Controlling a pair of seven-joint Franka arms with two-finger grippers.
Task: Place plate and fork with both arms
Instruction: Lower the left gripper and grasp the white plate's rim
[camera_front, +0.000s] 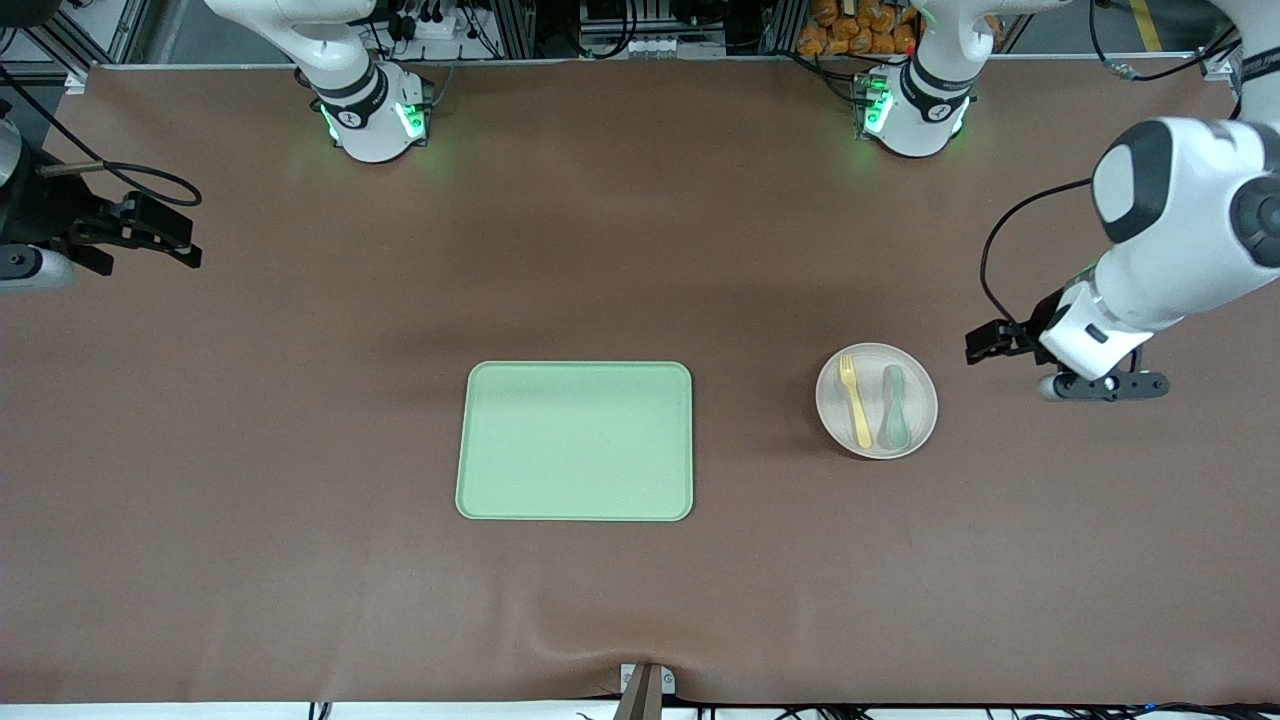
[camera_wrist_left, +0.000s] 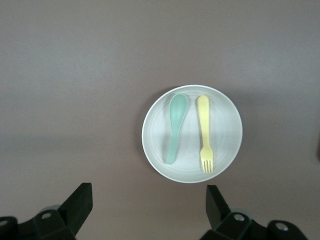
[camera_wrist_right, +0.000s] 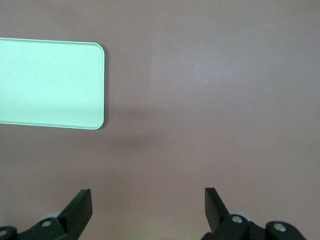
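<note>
The off-white round plate (camera_front: 924, 402) lies on the brown table, toward the left arm's end from the light green tray (camera_front: 575, 440). The pale yellow fork (camera_front: 855, 402) lies on the plate beside a muted green spoon (camera_front: 893, 407). My left gripper (camera_front: 987, 342) is open and empty, over bare table just beside the plate. Its wrist view shows the plate (camera_wrist_left: 228, 134), fork (camera_wrist_left: 204, 132) and spoon (camera_wrist_left: 176, 127) ahead of the open gripper (camera_wrist_left: 149, 210). My right gripper (camera_front: 172, 238) is open and empty over bare table at the right arm's end; the arm waits.
The tray is empty and lies mid-table; a corner of it shows in the right wrist view (camera_wrist_right: 50, 82), ahead of the open right gripper (camera_wrist_right: 148, 210). Both arm bases stand along the table's edge farthest from the front camera.
</note>
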